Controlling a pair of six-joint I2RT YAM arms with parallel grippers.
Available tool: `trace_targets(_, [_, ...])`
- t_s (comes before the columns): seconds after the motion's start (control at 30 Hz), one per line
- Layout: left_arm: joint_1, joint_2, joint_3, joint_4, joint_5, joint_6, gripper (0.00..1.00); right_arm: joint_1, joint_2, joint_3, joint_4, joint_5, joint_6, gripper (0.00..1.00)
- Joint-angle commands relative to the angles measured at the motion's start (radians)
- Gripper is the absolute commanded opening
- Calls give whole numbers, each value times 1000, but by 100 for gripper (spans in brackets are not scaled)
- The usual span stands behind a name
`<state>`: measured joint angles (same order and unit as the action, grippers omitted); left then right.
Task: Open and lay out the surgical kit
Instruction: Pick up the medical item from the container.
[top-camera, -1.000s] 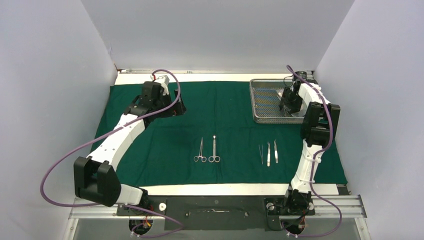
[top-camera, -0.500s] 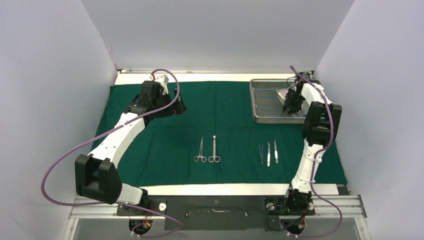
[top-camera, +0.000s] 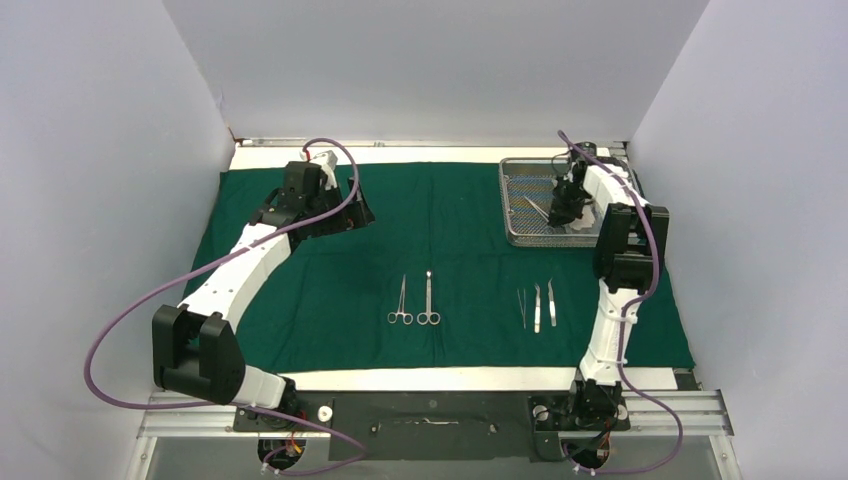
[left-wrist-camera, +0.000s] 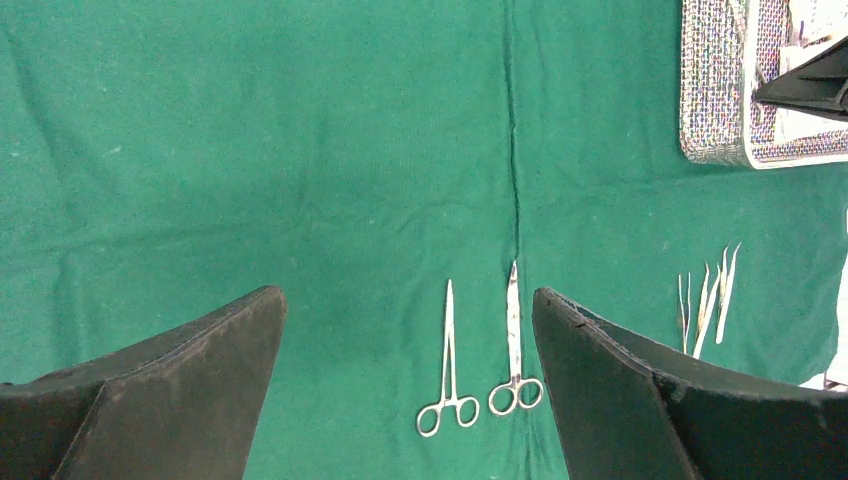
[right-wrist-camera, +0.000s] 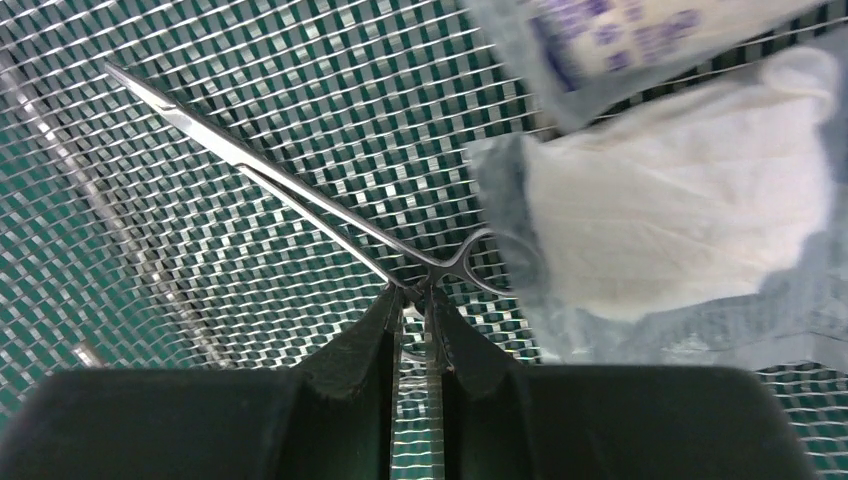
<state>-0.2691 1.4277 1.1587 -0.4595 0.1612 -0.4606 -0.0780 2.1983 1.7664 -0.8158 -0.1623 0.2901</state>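
Steel forceps (right-wrist-camera: 300, 195) with ring handles lie in the wire-mesh tray (top-camera: 512, 225) at the worktop's far right corner. The right tool (right-wrist-camera: 412, 300) is pinched almost closed on their handle end, beside two gauze packets (right-wrist-camera: 680, 200). A good lift probably goes straight up and slowly, so the tips clear the mesh and the packets are not dragged. The left tool (left-wrist-camera: 407, 295) hovers wide open and empty over the far left of the green cloth (top-camera: 320, 270). Two laid-out forceps (top-camera: 415, 302) and three tweezers (top-camera: 537, 305) lie in a row toward the near edge. Pale walls enclose the worktop (top-camera: 420, 155) on three sides.
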Motion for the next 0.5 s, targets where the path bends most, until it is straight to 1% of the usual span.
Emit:
trace_targets(0.0, [12, -11, 28, 52, 17, -13, 91, 32, -79, -17, -5, -55, 45, 11])
trace_targets(0.1, [14, -13, 23, 57, 22, -18, 91, 39, -79, -20, -9, -60, 111, 10])
trace_targets(0.2, [14, -11, 20, 61, 24, -21, 91, 39, -103, -51, 34, -76, 234, 11])
trace_targets(0.33, [16, -8, 21, 66, 30, -27, 91, 47, -143, -93, 93, -34, 348, 24])
trace_targets(0.4, [17, -8, 22, 65, 31, -26, 91, 59, -160, -82, 101, 5, 352, 30])
trace_targets(0.47, [19, -9, 21, 65, 31, -27, 91, 71, -184, -72, 133, 24, 315, 32])
